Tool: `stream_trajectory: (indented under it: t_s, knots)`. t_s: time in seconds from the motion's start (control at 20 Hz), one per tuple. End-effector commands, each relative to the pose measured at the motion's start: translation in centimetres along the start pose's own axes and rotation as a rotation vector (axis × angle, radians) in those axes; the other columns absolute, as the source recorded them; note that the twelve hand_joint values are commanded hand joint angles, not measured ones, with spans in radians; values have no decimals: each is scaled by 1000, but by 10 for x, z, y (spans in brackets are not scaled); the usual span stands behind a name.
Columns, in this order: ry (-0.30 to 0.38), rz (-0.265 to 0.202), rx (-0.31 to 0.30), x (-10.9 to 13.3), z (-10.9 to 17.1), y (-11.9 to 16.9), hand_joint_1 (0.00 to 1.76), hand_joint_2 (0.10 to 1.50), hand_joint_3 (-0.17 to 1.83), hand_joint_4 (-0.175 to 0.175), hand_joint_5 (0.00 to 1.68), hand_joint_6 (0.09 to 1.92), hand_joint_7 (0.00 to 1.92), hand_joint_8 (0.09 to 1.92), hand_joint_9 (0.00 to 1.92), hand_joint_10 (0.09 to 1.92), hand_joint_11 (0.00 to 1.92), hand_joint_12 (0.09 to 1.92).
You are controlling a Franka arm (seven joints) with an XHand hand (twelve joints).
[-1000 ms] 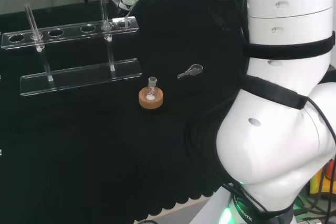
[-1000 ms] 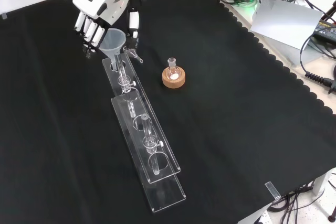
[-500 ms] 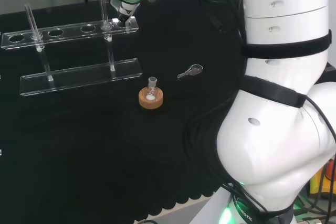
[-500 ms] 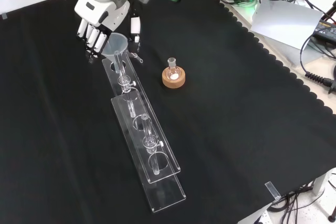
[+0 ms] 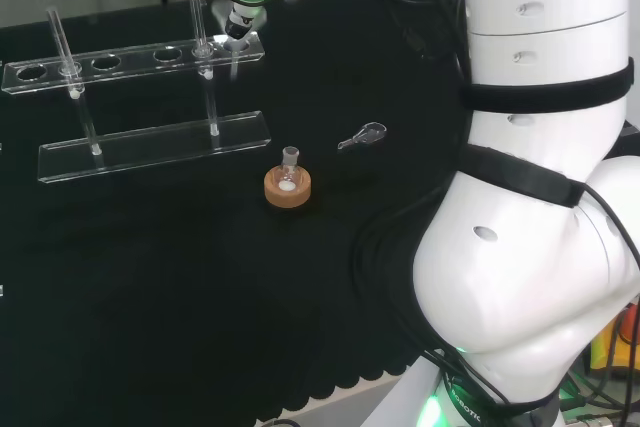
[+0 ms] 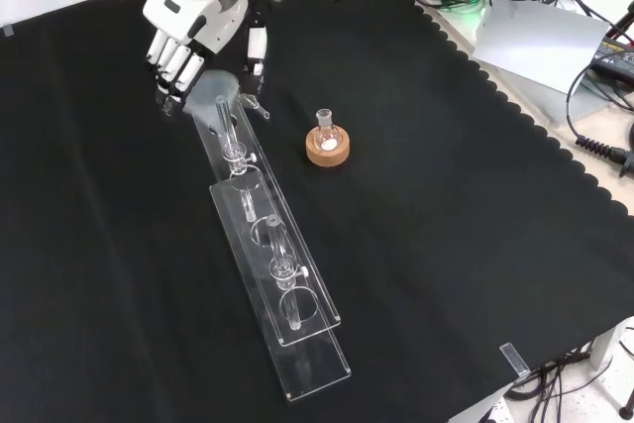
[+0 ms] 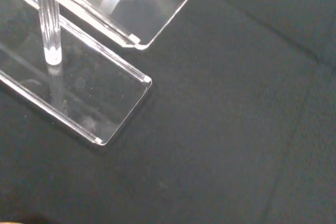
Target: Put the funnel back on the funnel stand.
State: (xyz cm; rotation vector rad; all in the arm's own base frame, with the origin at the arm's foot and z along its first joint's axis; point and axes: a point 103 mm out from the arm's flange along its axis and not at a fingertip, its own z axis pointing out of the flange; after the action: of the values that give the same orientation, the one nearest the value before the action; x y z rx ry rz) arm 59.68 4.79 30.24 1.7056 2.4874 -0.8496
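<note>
Black cloth (image 6: 416,245) covers your whole bench, scalloped edge along the front view's right, with loads of bare fabric between 3 and 6 o'clock. Nearest the front camera is the low end of the clear funnel stand (image 6: 263,230), which runs diagonally up toward 11 o'clock. Just right of it, near the middle, a small flask sits in its cork ring (image 6: 327,150), and a little glass stopper (image 5: 362,135) lies apart from that in the head view.

At the stand's far end your hand (image 6: 183,42) comes down from the top, palm facing down, fingers (image 6: 173,64) hanging fairly straight beside the funnel (image 6: 215,94). The funnel is sitting in the end hole, stem poking through. You can't tell whether the fingers actually touch it; they don't look curled round it.
</note>
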Motion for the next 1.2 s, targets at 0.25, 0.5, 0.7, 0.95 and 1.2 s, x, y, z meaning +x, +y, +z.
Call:
stream_trajectory:
  t_s: [0.25,0.5,0.7,0.95,1.2]
  knots:
    - [-8,7,-12,12,-6,-21,526,935,-175,-40,58,87,4,695,287,718,308,1348]
    - [-8,19,-49,17,-19,-46,524,933,-175,-39,56,87,1,702,278,733,301,1355]
    - [1,37,-80,19,-28,-74,524,933,-175,-39,60,87,15,710,282,740,300,1357]
    - [49,71,-110,18,-23,-112,528,950,-170,-41,90,87,60,723,310,748,313,1359]
    - [100,116,-132,12,-11,-145,531,1006,-160,-39,131,87,121,711,360,733,339,1348]
